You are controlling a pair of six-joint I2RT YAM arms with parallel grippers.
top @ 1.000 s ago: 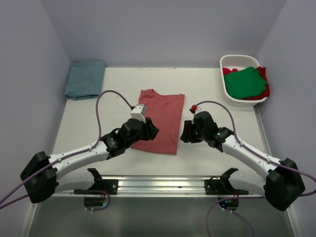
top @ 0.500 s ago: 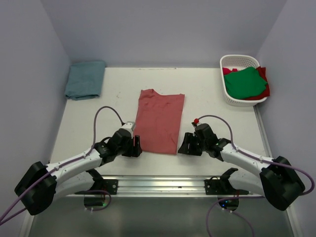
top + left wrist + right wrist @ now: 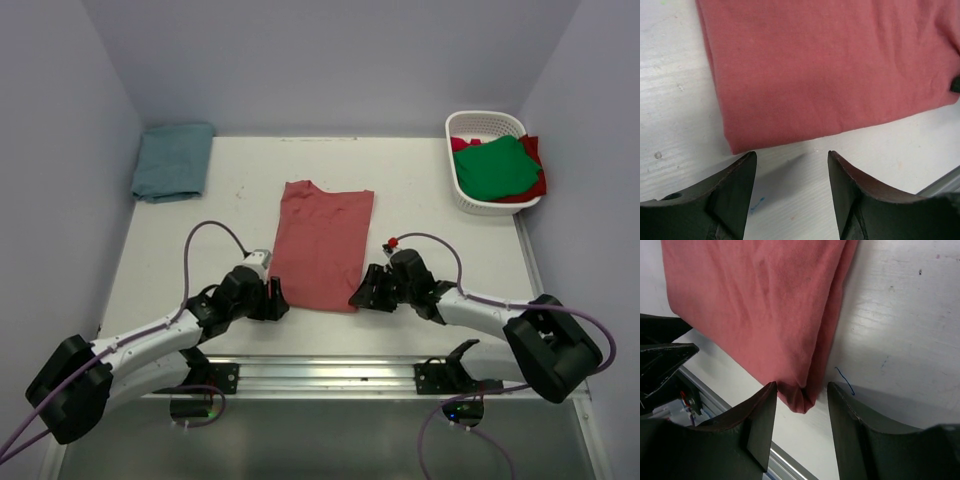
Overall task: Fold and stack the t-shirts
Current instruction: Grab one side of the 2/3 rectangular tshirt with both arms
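Your left gripper [image 3: 277, 297] sits low over the tabletop [image 3: 430, 200] with its jaws apart and nothing between them. The near left corner of the brick-red shirt [image 3: 322, 245] lies just ahead of its fingertips. In the left wrist view the shirt's hem runs across just beyond the gap, apart from both fingers.

Your right gripper [image 3: 358, 296] also stands with jaws apart, not clamped. The shirt's near right corner pokes into the gap between its fingers; you can see the doubled fold edge there in the right wrist view.

The shirt lies flat, folded into a long strip that stretches away from both grippers, collar at the far end.

The tabletop's near edge and its metal rail [image 3: 320, 375] are close behind both grippers. Bare tabletop opens outward of each gripper and beyond the shirt. Far ahead and left of your left gripper lies a folded teal shirt [image 3: 173, 160]. Far ahead and right of your right gripper a white basket [image 3: 487, 125] holds a green shirt [image 3: 497, 167] over a brighter red one [image 3: 535, 150].
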